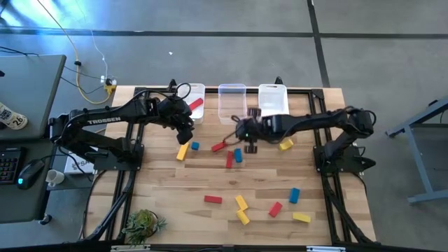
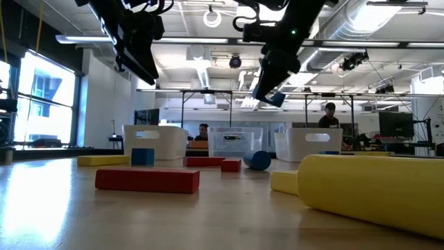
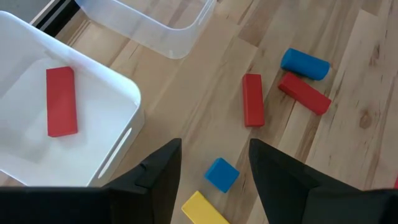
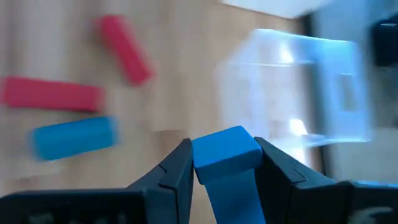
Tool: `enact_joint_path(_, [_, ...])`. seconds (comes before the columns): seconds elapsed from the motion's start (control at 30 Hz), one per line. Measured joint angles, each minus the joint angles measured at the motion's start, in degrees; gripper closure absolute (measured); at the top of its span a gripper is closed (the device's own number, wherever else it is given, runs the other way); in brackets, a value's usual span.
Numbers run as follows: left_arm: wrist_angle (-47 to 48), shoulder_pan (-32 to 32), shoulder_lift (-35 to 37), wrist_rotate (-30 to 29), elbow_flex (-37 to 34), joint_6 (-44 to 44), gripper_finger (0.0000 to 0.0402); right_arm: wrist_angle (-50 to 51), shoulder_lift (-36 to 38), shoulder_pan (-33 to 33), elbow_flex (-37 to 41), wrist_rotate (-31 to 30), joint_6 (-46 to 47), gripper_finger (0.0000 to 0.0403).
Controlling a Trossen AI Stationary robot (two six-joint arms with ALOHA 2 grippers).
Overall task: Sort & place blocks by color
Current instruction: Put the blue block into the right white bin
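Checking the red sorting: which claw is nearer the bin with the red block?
Left. The left claw hangs just beside that bin; the right claw, holding a blue block, is farther off.

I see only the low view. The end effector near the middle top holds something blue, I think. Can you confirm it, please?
Observer: Yes. The right end effector is shut on a blue block, clear in its wrist view.
Operator: Which bin is it near?
Observer: From above, it is lifted just in front of the middle clear bin, not over it.
Operator: Is any bin already filled?
Observer: The left white bin holds one red block. The middle bin looks empty from above.
Operator: And the other arm?
Observer: The left end effector is open with nothing in it, beside the left bin, above a small blue cube and a yellow block.
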State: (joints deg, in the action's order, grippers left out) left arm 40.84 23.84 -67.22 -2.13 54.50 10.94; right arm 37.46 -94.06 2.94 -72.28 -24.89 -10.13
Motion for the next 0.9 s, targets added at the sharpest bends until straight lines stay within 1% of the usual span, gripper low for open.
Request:
enact_joint_path(0.1, [0.0,0.0,0.0,0.0,0.0,0.0,0.0227,-0.01,0.01,3.01,-1.11,-4.18,-1.41,0.0291])
enact_joint_path(0.2, [0.0,-0.01,0.0,0.0,0.0,-0.01,0.0227,0.03,0.07,6.68,-1.58,-6.63,-1.93,0.0291])
enact_joint_path(0.43, [0.0,-0.01,0.0,0.02,0.0,0.0,0.0227,1.44,0.07,17.16,-1.55,-6.0,1.16,0.0291])
enact_joint_path(0.5, [0.0,-0.01,-0.01,0.01,0.01,0.0,0.0227,2.53,0.07,20.25,-1.52,-3.82,2.58,0.0291])
enact_joint_path(0.7, [-0.3,-0.01,-0.02,0.02,0.0,0.0,0.0227,4.1,0.07,28.43,-1.47,6.33,7.33,0.0291])
enact_joint_path(0.83, [-0.64,-0.01,-0.01,0.02,0.0,1.77,0.0227,5.61,0.07,32.17,-1.47,10.78,10.04,0.0291])
enact_joint_path(0.9, [-0.66,-0.01,-0.02,0.02,0.0,2.87,0.0227,6.6,0.07,33.54,-1.47,11.86,10.29,0.0291])
